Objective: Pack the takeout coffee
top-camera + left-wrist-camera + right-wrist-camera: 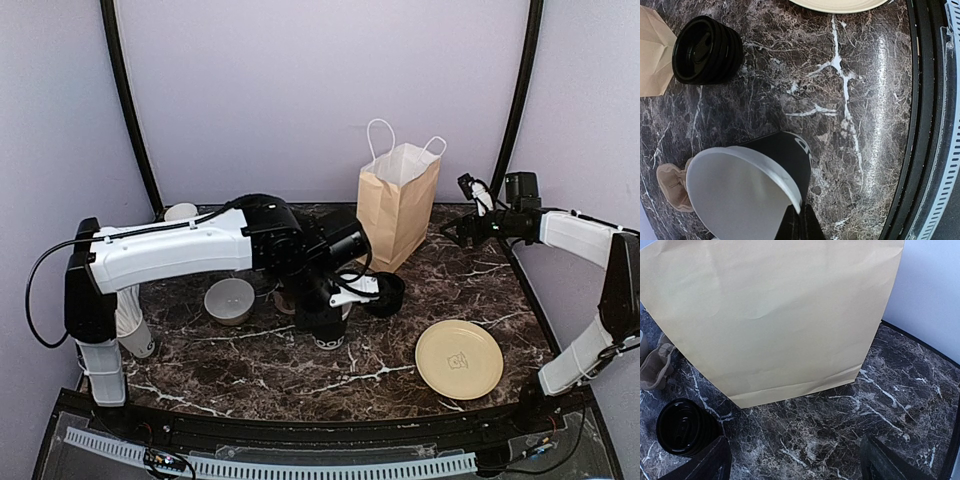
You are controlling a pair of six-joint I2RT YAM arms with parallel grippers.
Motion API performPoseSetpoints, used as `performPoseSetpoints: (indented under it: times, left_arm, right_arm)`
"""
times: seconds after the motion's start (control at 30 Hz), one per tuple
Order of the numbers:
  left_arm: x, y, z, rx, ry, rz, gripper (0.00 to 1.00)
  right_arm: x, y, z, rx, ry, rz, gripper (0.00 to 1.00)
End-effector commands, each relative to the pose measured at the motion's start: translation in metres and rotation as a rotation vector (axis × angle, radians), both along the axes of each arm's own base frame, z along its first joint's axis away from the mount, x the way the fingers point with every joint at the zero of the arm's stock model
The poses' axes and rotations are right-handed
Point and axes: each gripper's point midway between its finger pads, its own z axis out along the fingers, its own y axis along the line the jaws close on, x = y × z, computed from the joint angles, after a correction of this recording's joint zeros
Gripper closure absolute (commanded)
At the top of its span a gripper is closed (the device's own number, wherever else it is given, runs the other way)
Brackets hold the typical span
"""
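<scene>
Left gripper pressed together, seemingly pinching one lidless cup by its rim, before one bag. Right gripper spread beside bag.

Before bag, lid stack; plate right

1. Top external: high behind the arm bases, looking down over the whole marble table.
2. Left wrist: close, facing down at the tabletop.
3. Right wrist: low, past the right gripper, facing the paper bag closely.
4. All views share the black lid stack.
</scene>
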Motion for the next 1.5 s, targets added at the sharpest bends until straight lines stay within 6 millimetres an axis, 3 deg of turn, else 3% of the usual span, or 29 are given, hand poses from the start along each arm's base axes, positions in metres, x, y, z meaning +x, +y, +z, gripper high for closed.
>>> performPoseSetpoints:
  times: [0.0, 0.3, 0.57, 0.67, 0.73, 0.8, 0.83, 0.87, 0.9, 0.93, 0.97, 1.0, 1.03, 1.07, 1.1, 1.13, 1.17, 1.3, 1.47]
  left_arm:
    - [-0.008, 0.004, -0.005, 0.029, 0.008, -0.030, 0.99]
    - [-0.014, 0.000, -0.032, 0.072, 0.047, -0.040, 0.93]
    - [-0.018, 0.001, -0.035, 0.071, 0.066, -0.036, 0.80]
    - [-0.015, -0.001, -0.018, 0.036, 0.043, -0.024, 0.76]
    - [-0.013, -0.005, 0.006, -0.027, 0.014, -0.020, 0.72]
    - [-0.006, -0.009, 0.041, -0.133, -0.055, -0.010, 0.63]
    - [-0.002, -0.009, 0.047, -0.151, -0.079, -0.004, 0.57]
    - [0.008, -0.010, 0.066, -0.205, -0.148, 0.014, 0.52]
    - [0.016, -0.006, 0.066, -0.209, -0.181, 0.035, 0.48]
    - [0.032, -0.006, 0.087, -0.275, -0.268, 0.076, 0.43]
    - [0.045, 0.001, 0.084, -0.277, -0.297, 0.112, 0.41]
    - [0.061, 0.000, 0.108, -0.365, -0.363, 0.167, 0.37]
    - [0.079, 0.012, 0.105, -0.379, -0.376, 0.234, 0.36]
    - [0.092, 0.012, 0.125, -0.471, -0.410, 0.276, 0.33]
    - [0.109, 0.024, 0.120, -0.487, -0.407, 0.336, 0.32]
    - [0.117, 0.024, 0.137, -0.571, -0.424, 0.360, 0.30]
    - [0.131, 0.035, 0.132, -0.586, -0.424, 0.410, 0.29]
    - [0.166, 0.054, 0.144, -0.754, -0.431, 0.558, 0.26]
    - [0.172, 0.072, 0.124, -0.802, -0.396, 0.648, 0.24]
  right_arm:
    - [0.001, 0.005, 0.001, 0.001, -0.015, 0.022, 0.11]
    - [0.000, 0.006, 0.000, -0.005, -0.016, 0.026, 0.11]
    - [-0.004, 0.012, -0.002, -0.003, -0.004, 0.059, 0.11]
    - [-0.010, 0.020, 0.003, -0.021, 0.003, 0.104, 0.12]
    - [-0.016, 0.026, 0.014, -0.044, -0.009, 0.146, 0.13]
    - [-0.021, 0.035, 0.029, -0.060, -0.026, 0.193, 0.13]
    - [-0.025, 0.039, 0.032, -0.072, -0.027, 0.221, 0.13]
    - [-0.029, 0.043, 0.035, -0.083, -0.026, 0.246, 0.14]
    - [-0.034, 0.048, 0.036, -0.093, -0.023, 0.273, 0.14]
    - [-0.039, 0.053, 0.037, -0.102, -0.025, 0.302, 0.13]
    - [-0.045, 0.059, 0.037, -0.113, -0.028, 0.330, 0.13]
    - [-0.051, 0.066, 0.036, -0.131, -0.029, 0.361, 0.12]
    - [-0.060, 0.073, 0.034, -0.158, -0.030, 0.419, 0.13]
    - [-0.075, 0.080, 0.025, -0.188, 0.005, 0.493, 0.18]
    - [-0.082, 0.086, 0.020, -0.226, 0.004, 0.549, 0.18]
    - [-0.085, 0.091, 0.016, -0.256, 0.009, 0.568, 0.18]
    - [-0.090, 0.096, 0.011, -0.281, 0.017, 0.594, 0.18]
    - [-0.103, 0.116, -0.004, -0.380, 0.025, 0.671, 0.27]
    - [-0.115, 0.137, -0.022, -0.472, 0.024, 0.790, 0.37]
